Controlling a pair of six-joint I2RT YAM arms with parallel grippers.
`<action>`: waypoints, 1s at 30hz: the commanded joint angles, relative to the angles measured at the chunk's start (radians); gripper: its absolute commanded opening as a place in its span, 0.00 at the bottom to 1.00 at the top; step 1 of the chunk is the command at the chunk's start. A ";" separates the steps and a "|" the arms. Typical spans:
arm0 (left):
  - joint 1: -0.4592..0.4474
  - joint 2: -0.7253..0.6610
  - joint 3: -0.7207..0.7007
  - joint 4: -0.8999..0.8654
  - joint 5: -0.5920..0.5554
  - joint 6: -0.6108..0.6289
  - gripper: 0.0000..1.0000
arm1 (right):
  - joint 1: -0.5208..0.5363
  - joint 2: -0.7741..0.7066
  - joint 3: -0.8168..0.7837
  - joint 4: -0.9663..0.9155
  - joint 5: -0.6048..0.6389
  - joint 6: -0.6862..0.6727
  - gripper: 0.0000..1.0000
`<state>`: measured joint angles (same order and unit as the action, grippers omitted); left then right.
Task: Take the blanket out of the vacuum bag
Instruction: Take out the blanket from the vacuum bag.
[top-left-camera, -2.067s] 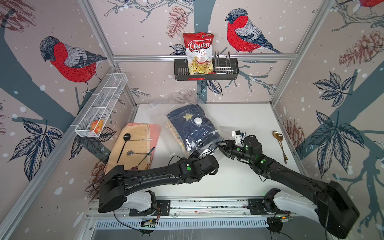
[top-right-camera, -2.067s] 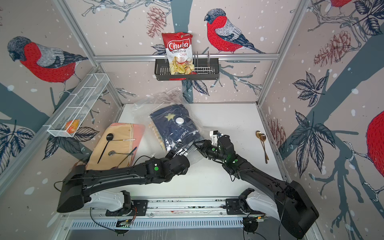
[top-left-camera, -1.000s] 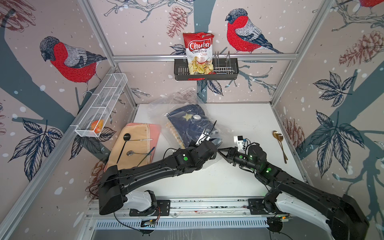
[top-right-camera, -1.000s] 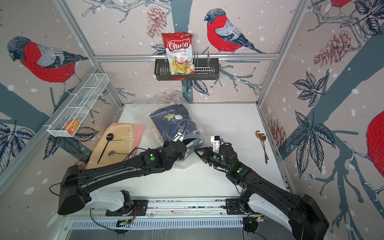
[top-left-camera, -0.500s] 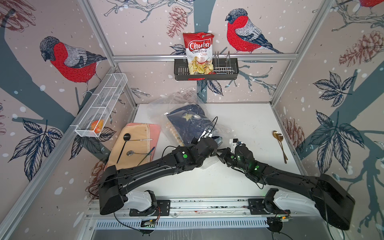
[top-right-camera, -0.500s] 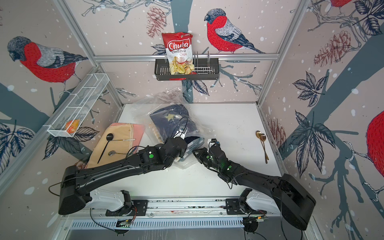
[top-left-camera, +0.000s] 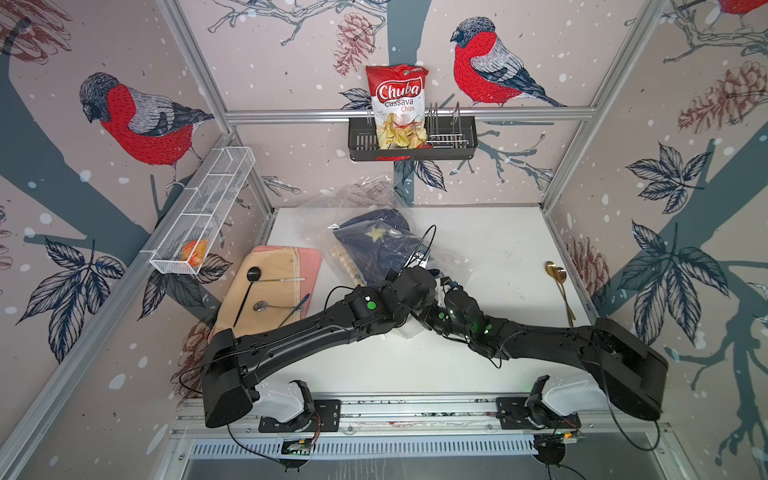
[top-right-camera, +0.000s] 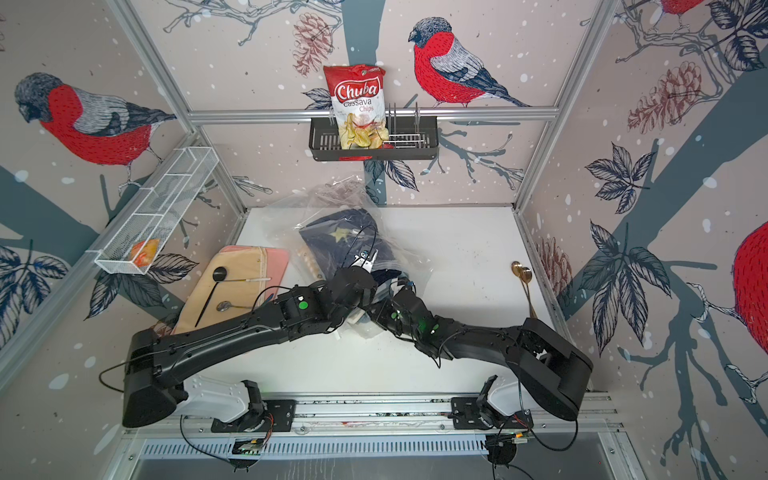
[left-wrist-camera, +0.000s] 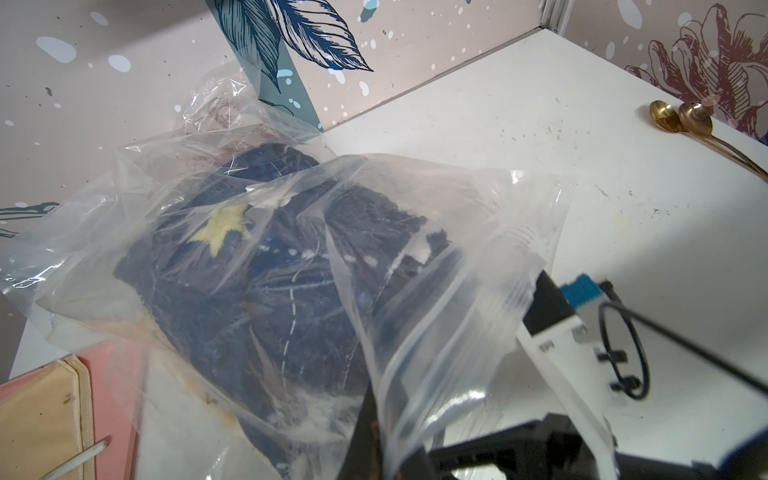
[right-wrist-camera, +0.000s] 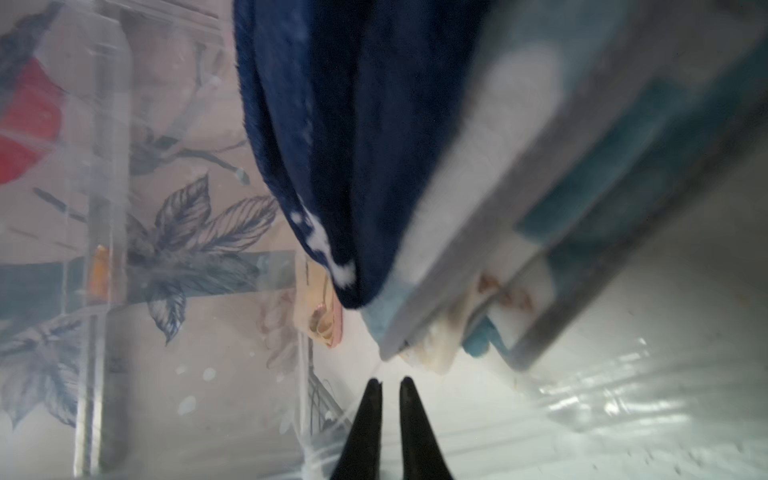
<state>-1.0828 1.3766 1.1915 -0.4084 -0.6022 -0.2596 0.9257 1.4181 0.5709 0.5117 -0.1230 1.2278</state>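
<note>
The vacuum bag (top-left-camera: 357, 199) (top-right-camera: 328, 195) lies crinkled at the back middle of the table. Inside it is the blanket (top-left-camera: 374, 245) (top-right-camera: 336, 241), dark navy with a yellow star. In the left wrist view my left gripper (left-wrist-camera: 376, 449) is shut on the bag's open zip-seal edge (left-wrist-camera: 478, 316) and holds it up off the table. My right gripper (right-wrist-camera: 388, 384) reaches into the bag's mouth. Its fingers (right-wrist-camera: 370, 415) are together with nothing between them, a short way from the blanket's folded edge (right-wrist-camera: 353, 187). In both top views the two wrists meet at the bag's near end.
Two gold spoons (top-left-camera: 557, 274) (left-wrist-camera: 681, 118) lie by the right wall. A pink and beige pad (top-left-camera: 274, 286) with utensils on it sits left of the bag. A white wire shelf (top-left-camera: 199, 212) hangs on the left wall. A black rack with a chips bag (top-left-camera: 399, 104) hangs on the back wall.
My right gripper has moved left, from beside the bag into its mouth under my left wrist. My left gripper now holds the lifted bag edge.
</note>
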 joint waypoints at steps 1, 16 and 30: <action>0.001 -0.020 -0.008 0.007 0.021 -0.002 0.00 | -0.045 0.017 0.043 0.024 -0.087 -0.053 0.12; 0.001 -0.054 -0.057 0.005 0.062 -0.009 0.00 | -0.143 0.180 0.067 0.235 -0.126 0.134 0.36; 0.001 -0.085 -0.086 -0.003 0.061 -0.021 0.00 | -0.157 0.250 0.109 0.303 -0.151 0.147 0.50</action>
<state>-1.0821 1.3022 1.1057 -0.4129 -0.5499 -0.2707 0.7715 1.6676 0.6632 0.7628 -0.2626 1.3682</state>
